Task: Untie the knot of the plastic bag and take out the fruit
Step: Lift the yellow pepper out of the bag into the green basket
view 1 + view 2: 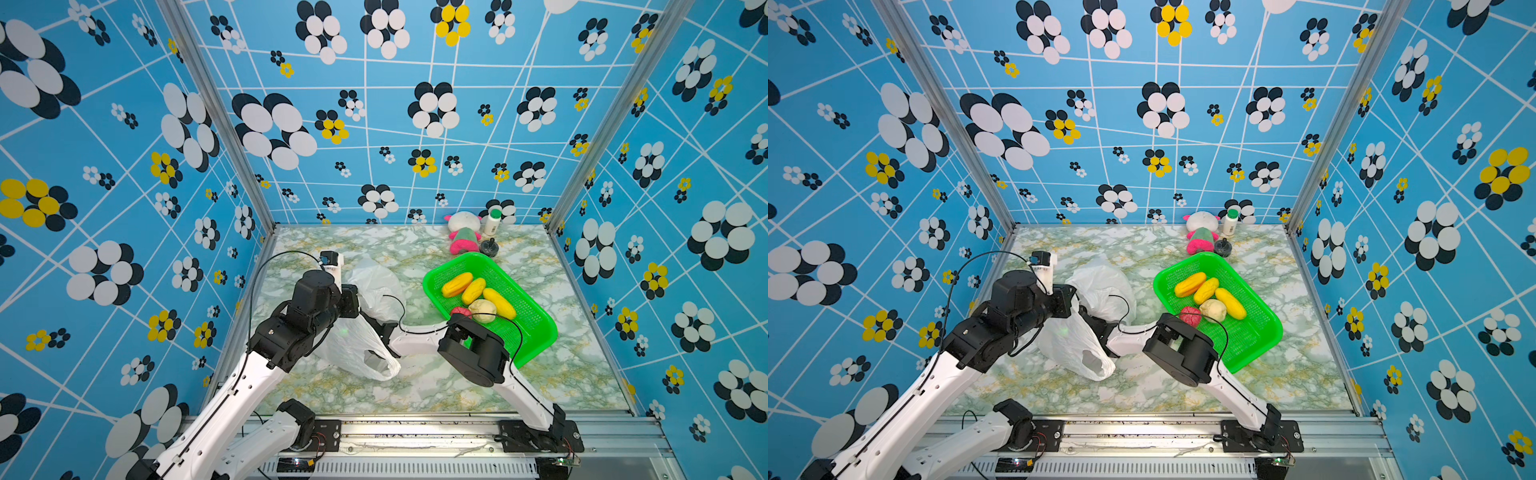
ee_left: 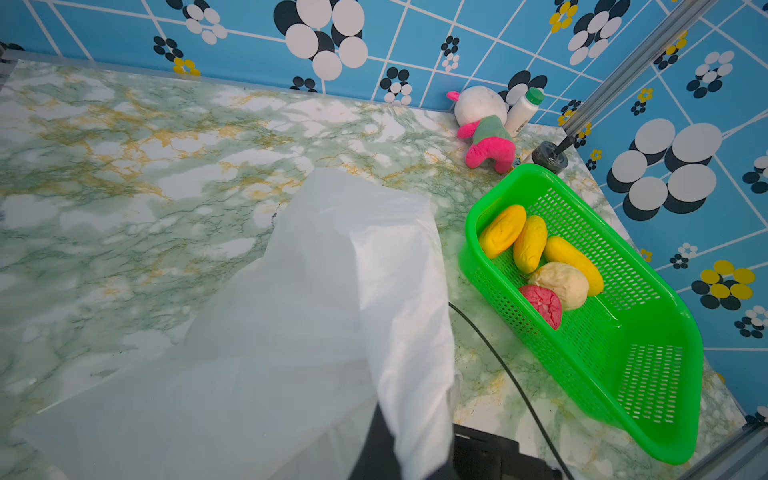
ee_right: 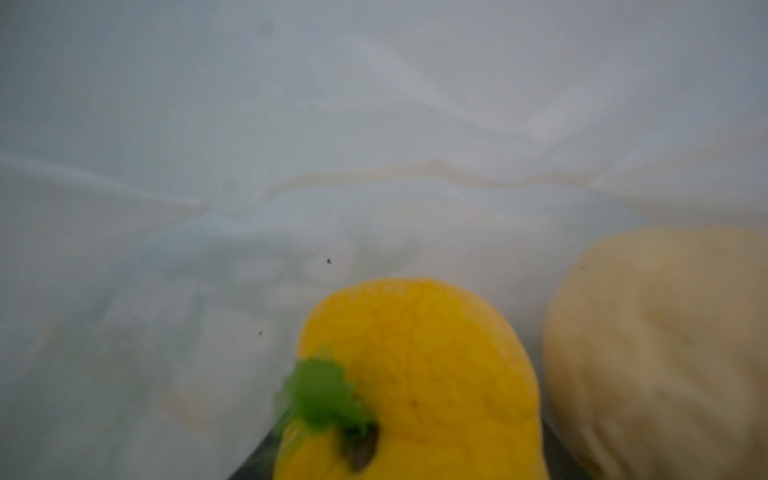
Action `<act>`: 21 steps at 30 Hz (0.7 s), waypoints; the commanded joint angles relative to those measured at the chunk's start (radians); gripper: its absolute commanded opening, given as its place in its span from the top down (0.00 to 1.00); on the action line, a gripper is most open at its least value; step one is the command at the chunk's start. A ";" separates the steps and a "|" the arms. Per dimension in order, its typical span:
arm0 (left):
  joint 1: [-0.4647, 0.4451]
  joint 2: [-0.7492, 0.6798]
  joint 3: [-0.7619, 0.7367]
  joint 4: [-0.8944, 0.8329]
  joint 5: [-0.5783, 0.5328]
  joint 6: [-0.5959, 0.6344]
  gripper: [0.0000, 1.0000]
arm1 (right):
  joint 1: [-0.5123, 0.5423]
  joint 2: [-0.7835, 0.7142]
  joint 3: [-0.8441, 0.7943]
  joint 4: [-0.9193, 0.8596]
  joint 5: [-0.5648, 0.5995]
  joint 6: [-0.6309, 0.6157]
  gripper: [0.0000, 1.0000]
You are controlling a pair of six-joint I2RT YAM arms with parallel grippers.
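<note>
The left gripper is pinched shut on the top of the plastic bag and holds it up off the table. I think this is so the mouth gapes like a little tent and the other arm can get in. The right arm reaches across the middle into that mouth, so from outside the right gripper is hidden by white plastic, but its fingers are most likely squeezing something. Its wrist view looks around inside the bag: a yellow fruit with a green leaf top sits very close, and a beige fruit is just beside it. I see no knot, and one handle loop lies loose at the near end, so the untying looks done. Five pieces of fruit lie in the green basket (three yellow, one beige, one red-pink), all at its far end, so its near end has room. The basket's edge is near the right arm's elbow, so pulling back wants care. The table in front of the bag is bare, and the plush toy is well apart in the far corner.
</note>
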 commanded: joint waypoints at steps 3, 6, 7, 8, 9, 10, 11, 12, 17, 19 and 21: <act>0.012 -0.012 -0.003 -0.005 -0.017 0.019 1.00 | 0.011 -0.219 -0.212 0.158 -0.017 -0.009 0.66; 0.012 -0.013 -0.011 0.001 -0.019 0.018 1.00 | 0.012 -0.309 -0.336 0.220 -0.049 0.019 0.68; 0.013 -0.017 -0.020 0.010 -0.016 0.017 1.00 | 0.012 -0.341 -0.382 0.251 -0.060 0.029 0.68; 0.014 -0.019 -0.028 0.018 -0.016 0.016 1.00 | 0.012 -0.369 -0.422 0.276 -0.074 0.036 0.68; 0.014 -0.020 -0.034 0.022 -0.017 0.014 1.00 | 0.012 -0.405 -0.472 0.312 -0.093 0.045 0.68; 0.015 -0.018 -0.037 0.023 -0.015 0.013 1.00 | 0.013 -0.445 -0.519 0.347 -0.110 0.051 0.68; 0.015 -0.017 -0.036 0.024 -0.013 0.012 1.00 | 0.015 -0.480 -0.560 0.372 -0.127 0.052 0.68; 0.016 -0.014 -0.034 0.025 -0.011 0.013 1.00 | 0.017 -0.522 -0.603 0.398 -0.149 0.050 0.68; 0.016 -0.007 -0.022 0.025 0.002 0.013 1.00 | 0.017 -0.694 -0.776 0.487 -0.305 0.031 0.68; 0.016 -0.020 -0.042 0.036 0.001 0.013 1.00 | 0.017 -0.751 -0.830 0.516 -0.344 0.026 0.68; 0.017 -0.029 -0.055 0.044 -0.002 0.011 1.00 | 0.017 -0.801 -0.878 0.532 -0.354 0.026 0.68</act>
